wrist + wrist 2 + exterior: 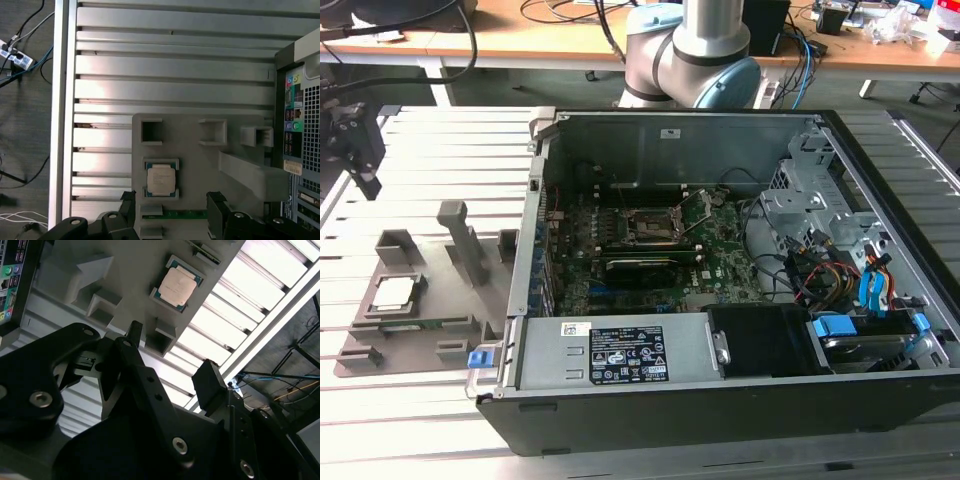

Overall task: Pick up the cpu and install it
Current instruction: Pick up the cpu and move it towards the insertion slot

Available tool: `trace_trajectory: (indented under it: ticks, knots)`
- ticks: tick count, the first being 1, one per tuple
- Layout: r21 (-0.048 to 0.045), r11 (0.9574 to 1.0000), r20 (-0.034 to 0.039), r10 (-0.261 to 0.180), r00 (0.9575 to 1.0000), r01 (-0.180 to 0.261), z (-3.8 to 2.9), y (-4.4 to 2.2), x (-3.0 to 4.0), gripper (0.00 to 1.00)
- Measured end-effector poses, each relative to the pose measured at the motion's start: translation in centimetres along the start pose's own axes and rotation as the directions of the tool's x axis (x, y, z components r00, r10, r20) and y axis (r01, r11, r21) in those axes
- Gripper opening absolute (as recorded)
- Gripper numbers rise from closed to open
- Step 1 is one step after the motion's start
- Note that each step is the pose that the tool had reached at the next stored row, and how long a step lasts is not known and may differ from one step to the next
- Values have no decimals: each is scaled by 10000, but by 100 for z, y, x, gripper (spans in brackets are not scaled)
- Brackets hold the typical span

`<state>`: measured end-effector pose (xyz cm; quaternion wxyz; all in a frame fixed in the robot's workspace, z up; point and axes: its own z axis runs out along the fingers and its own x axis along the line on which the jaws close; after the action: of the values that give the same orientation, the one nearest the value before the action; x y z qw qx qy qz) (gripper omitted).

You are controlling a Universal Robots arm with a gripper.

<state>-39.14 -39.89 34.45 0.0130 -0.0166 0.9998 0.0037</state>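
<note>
cpu [395,293] lies flat in the grey holder [432,300], lower left of the exterior view, outside the computer case [620,385]. Gripper [365,175] hangs above it, jaws apart, empty. Best approach, I'd say: centre on the chip's edges and keep level.

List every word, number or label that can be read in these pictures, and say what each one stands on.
Nothing can be quoted; all print is too small or blurred.
Black label on the power supply: unreadable.
White sticker on the back wall of the computer case: unreadable.
Print on the cpu, on its metal top: too faint.
Pale sticker on the computer case's rear panel, first wrist view: blurred.
</note>
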Motion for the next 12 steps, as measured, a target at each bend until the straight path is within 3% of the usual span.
trace_trajectory:
  ticks: [12]
  knots:
    - [0, 10000, 0, 0, 10000, 0, 115, -1, 3, 68]
